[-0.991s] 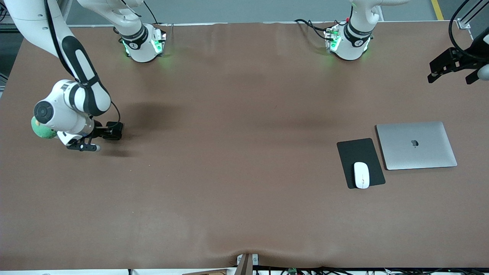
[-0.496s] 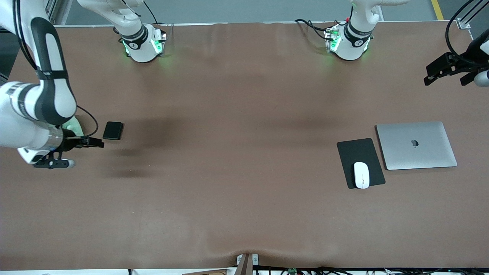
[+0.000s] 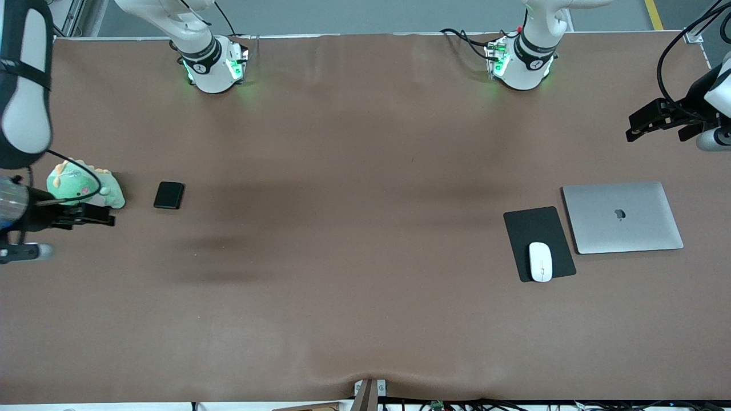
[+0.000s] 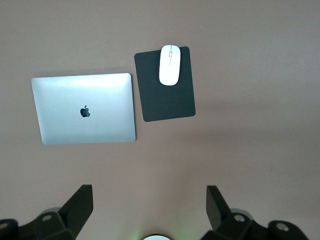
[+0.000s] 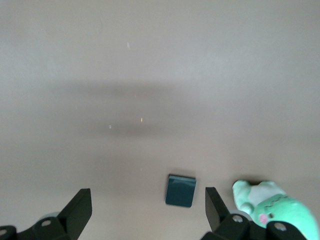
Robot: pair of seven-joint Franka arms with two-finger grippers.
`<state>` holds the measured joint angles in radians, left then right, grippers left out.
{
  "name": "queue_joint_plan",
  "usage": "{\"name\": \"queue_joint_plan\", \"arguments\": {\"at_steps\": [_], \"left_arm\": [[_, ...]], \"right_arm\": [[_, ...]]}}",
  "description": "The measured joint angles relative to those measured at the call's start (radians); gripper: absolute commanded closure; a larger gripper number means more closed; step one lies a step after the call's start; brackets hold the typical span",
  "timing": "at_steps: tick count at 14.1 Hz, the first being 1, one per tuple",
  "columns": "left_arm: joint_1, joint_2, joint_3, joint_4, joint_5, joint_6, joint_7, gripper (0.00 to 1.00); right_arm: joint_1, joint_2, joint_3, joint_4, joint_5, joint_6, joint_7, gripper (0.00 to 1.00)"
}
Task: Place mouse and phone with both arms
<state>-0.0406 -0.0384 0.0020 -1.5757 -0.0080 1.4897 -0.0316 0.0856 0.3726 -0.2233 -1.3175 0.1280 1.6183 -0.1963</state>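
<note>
Brown, faintly rippled cloth covers the worktop [image 3: 354,274], and both arms are cut off by the frame edges. We see the right claw [image 3: 94,216] at the middle left edge, its fingers spread and empty, its tips overlapping a green plush toy [image 3: 74,184]. The glossy black phone [image 3: 169,195] lies flat just beside that toy, apart from the claw. At the upper right edge the left claw [image 3: 642,123] hangs wide and empty, well above the matte black mat [image 3: 537,231] in frame. The smooth white oval mouse [image 3: 540,261] rests on the mat's lower part, beside a closed silver laptop [image 3: 622,217]
</note>
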Motion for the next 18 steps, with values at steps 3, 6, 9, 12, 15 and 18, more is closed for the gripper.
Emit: {"name": "queue_joint_plan", "arguments": {"at_steps": [3, 6, 9, 12, 15, 18], "left_arm": [[0.000, 0.000, 0.000, 0.003, 0.000, 0.000, 0.002, 0.00], [0.001, 0.000, 0.001, 0.000, 0.000, 0.035, 0.016, 0.00], [0.002, 0.002, 0.004, -0.006, 0.000, 0.051, 0.018, 0.00], [0.013, 0.006, 0.009, -0.006, 0.002, 0.057, 0.023, 0.00], [0.012, 0.016, 0.008, -0.006, 0.005, 0.065, 0.028, 0.00], [0.011, 0.017, 0.007, -0.006, 0.005, 0.067, 0.028, 0.00]], "right_arm": [[-0.001, -0.001, -0.007, 0.087, -0.005, -0.050, 0.000, 0.00], [-0.011, -0.033, -0.012, 0.121, -0.009, -0.115, 0.000, 0.00], [-0.015, -0.100, -0.012, 0.129, -0.011, -0.176, 0.000, 0.00], [-0.015, -0.178, 0.001, 0.121, -0.012, -0.263, 0.001, 0.00], [-0.028, -0.279, 0.048, 0.028, -0.055, -0.269, 0.002, 0.00], [-0.069, -0.365, 0.143, -0.104, -0.090, -0.250, 0.009, 0.00]]}}
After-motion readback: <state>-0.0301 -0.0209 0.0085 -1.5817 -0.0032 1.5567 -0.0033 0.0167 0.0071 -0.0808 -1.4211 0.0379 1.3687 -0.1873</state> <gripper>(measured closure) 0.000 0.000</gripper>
